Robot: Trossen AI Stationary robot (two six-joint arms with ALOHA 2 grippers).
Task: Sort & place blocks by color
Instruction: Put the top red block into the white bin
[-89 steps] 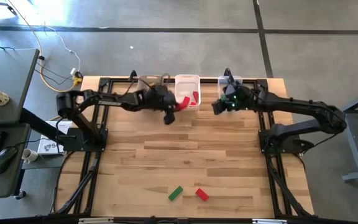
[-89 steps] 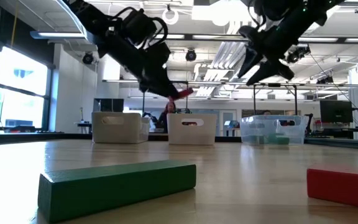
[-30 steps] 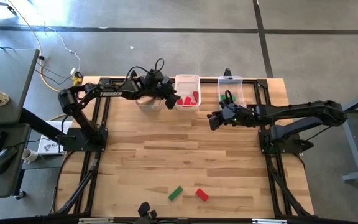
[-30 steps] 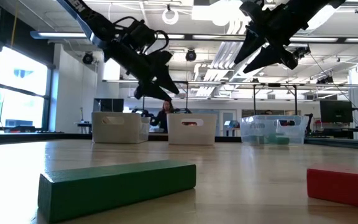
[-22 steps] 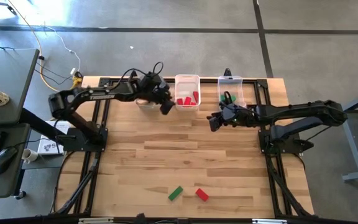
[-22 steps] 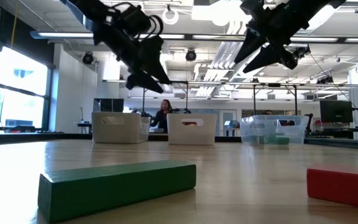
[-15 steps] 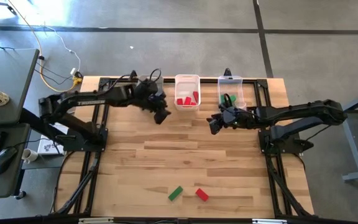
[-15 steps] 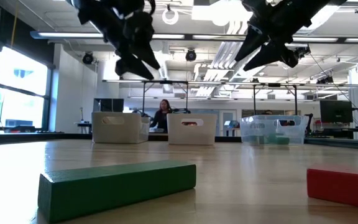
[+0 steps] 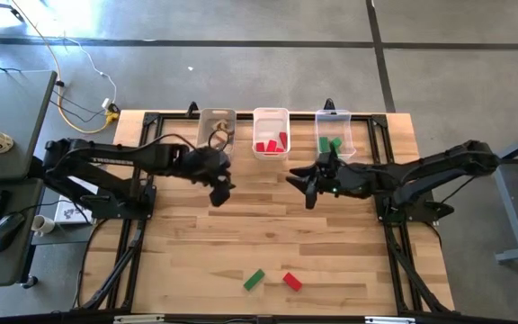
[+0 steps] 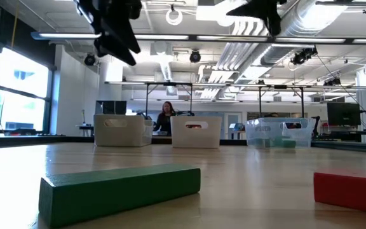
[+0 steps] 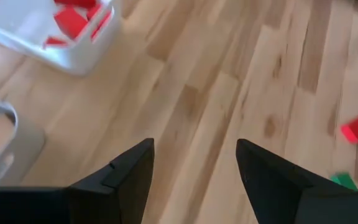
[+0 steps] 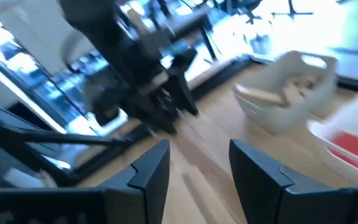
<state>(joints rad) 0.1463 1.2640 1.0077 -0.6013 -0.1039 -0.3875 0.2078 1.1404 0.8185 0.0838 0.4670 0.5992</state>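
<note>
Right now my left gripper (image 9: 219, 193) hangs above the table (image 9: 331, 243), in front of the bins; fingers (image 11: 123, 171) part open, nothing btwn them. My right gripper (image 9: 306, 186) hangs in front of the bin w/ green blocks (image 9: 330, 144), pointing toward the left arm; its jaws stand apart w/ a clear gap, also empty. Blocks: red ones (image 9: 271, 144) sit in the middle bin (image 9: 271, 112), plain wood ones (image 12: 289, 91) in the left-hand bin (image 9: 216, 114). Two are unsorted at the table's near edge: a green block (image 9: 254, 280) and a red block (image 9: 292, 282), near each other, not touching, well apart from both grippers. A person (image 10: 166, 117) shows in the room behind.
</note>
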